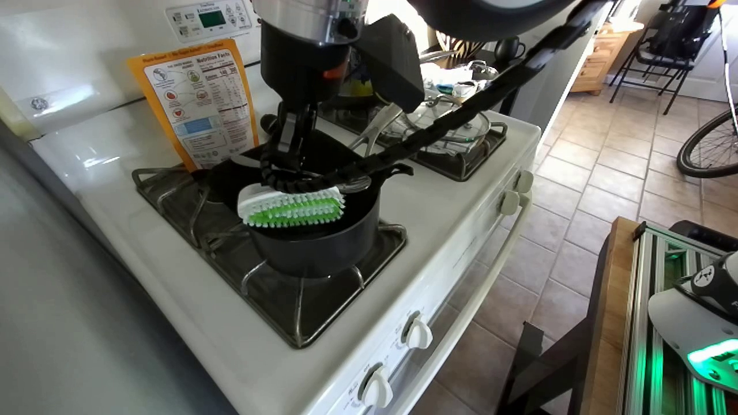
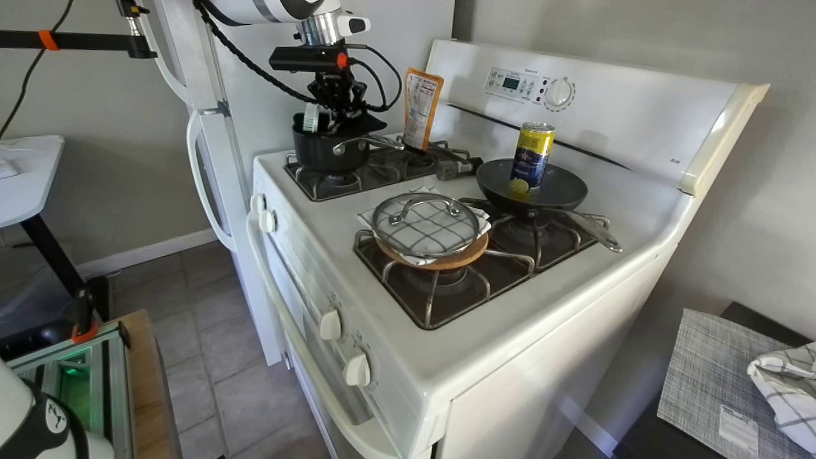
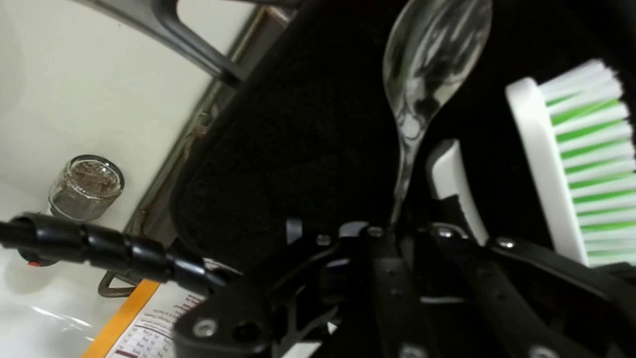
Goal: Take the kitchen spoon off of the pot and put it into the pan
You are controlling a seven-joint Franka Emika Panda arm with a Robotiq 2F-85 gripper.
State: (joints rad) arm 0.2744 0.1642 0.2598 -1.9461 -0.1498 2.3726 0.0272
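Note:
The black pot (image 1: pixel 314 253) stands on a burner at the fridge end of the stove; it also shows in an exterior view (image 2: pixel 325 153). My gripper (image 1: pixel 283 164) points down over the pot, as in an exterior view (image 2: pixel 341 121). In the wrist view my fingers (image 3: pixel 405 223) are close together on the handle of a shiny metal spoon (image 3: pixel 435 49). The spoon's bowl points away from the fingers over a dark surface; the handle's end is hidden. I cannot tell whether the spoon still touches the pot. The shallow black pan (image 2: pixel 567 191) sits on the back burner at the far end.
A white and green brush (image 1: pixel 294 207) lies at the pot's rim, close beside the spoon. An orange-edged pouch (image 1: pixel 202 109) stands behind the pot. A can (image 2: pixel 532 153) stands inside the pan. A glass lid (image 2: pixel 425 223) lies on the front burner near the pan.

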